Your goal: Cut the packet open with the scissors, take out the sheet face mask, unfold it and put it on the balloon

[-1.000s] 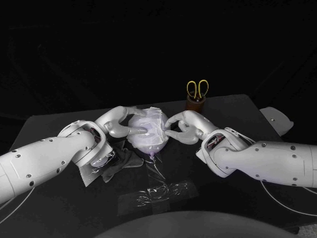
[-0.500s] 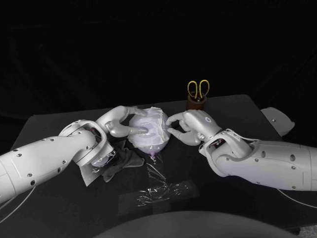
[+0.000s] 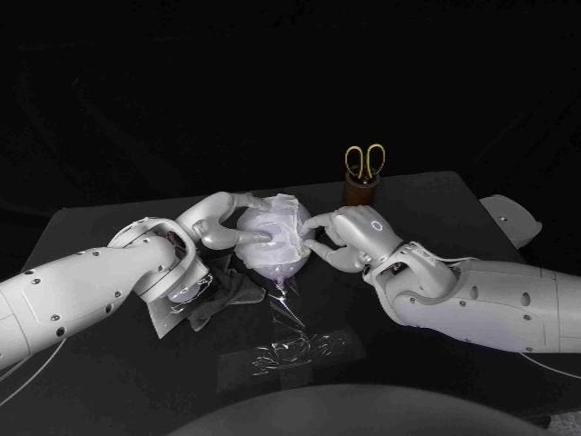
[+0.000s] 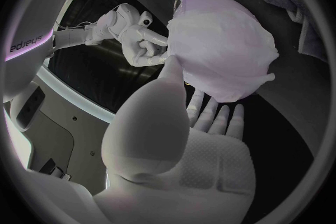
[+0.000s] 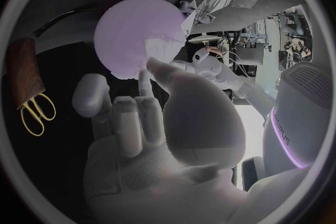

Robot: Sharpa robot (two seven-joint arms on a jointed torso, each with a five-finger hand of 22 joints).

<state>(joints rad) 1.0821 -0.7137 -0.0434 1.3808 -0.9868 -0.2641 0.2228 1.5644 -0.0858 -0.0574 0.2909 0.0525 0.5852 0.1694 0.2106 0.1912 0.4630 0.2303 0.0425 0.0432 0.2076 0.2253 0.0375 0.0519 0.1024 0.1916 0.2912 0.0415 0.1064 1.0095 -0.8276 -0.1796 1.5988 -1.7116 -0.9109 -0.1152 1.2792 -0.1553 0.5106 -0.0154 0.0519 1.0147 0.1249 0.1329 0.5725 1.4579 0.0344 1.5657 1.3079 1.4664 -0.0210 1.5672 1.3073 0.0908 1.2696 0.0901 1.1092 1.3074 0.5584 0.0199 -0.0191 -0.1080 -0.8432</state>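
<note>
Between left hand [image 3: 220,227] and right hand [image 3: 344,233]: round lilac balloon [image 3: 276,264] under thin, crinkled white sheet face mask [image 3: 267,225]. Left hand grasping balloon; right hand touching, grip impossible to tell.

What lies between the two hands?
The balloon, covered by the white face mask, sits between the left hand and right hand; the head view shows it.

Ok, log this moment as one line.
step: mask on balloon | left hand: holds balloon | right hand: touches mask edge | scissors: in holder
</note>
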